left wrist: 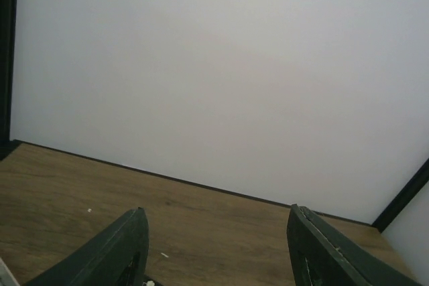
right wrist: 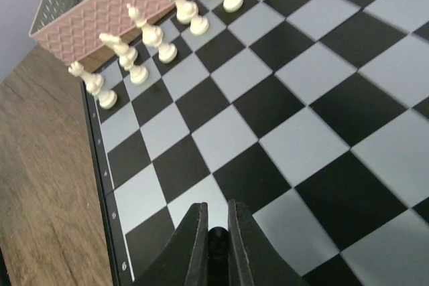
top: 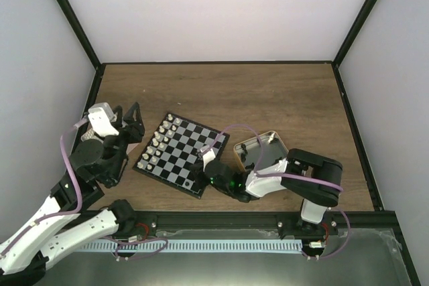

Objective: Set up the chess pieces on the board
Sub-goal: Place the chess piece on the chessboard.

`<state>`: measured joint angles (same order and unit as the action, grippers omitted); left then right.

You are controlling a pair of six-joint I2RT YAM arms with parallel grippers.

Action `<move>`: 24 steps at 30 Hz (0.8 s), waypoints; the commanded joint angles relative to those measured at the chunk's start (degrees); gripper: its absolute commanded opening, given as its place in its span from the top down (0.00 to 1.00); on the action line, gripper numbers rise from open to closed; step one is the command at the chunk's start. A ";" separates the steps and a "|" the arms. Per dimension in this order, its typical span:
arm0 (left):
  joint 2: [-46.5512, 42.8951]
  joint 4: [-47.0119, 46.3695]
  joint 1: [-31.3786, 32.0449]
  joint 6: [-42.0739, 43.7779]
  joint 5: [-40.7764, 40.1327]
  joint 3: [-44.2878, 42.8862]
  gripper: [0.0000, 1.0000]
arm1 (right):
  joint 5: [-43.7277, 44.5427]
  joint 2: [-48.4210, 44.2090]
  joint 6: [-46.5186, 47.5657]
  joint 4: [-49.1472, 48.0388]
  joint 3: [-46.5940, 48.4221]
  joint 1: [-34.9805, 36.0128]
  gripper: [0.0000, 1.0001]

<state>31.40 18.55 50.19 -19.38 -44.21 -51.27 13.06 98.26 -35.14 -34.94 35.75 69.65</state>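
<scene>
2 arms, seen from above, flank the board [top: 177,157], skewed on the worktop [top: 281,92], with cream pieces [top: 159,140] ranked along its left edge. A gold-rimmed tin [top: 278,140] sits just right of it, within the right arm's reach. Left wrist view: the left gripper [left wrist: 218,213] has its jaws wide and empty over bare worktop, evidently idle. Right wrist view: the right gripper [right wrist: 216,211] hangs low over a near-edge square, jaws narrowed on a small black piece [right wrist: 216,238], probably to seat it opposite the cream ranks; a pink tin [right wrist: 100,15] stands beyond them.
</scene>
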 commanded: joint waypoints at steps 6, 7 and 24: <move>-1.07 -4.55 -0.12 5.15 -2.11 2.94 0.40 | 3.08 2.75 -3.71 3.46 2.63 2.60 0.92; -1.08 -4.57 -0.14 5.14 -2.14 3.11 0.39 | 3.09 3.07 -3.71 3.52 2.78 2.64 0.92; -1.03 -4.35 -0.10 4.90 -2.14 4.38 0.39 | 3.26 4.59 -3.94 3.68 3.74 2.68 0.87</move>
<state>30.41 15.42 50.19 -14.90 -46.02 -47.66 14.31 102.61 -38.63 -31.57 38.59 71.83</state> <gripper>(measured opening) 0.606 0.123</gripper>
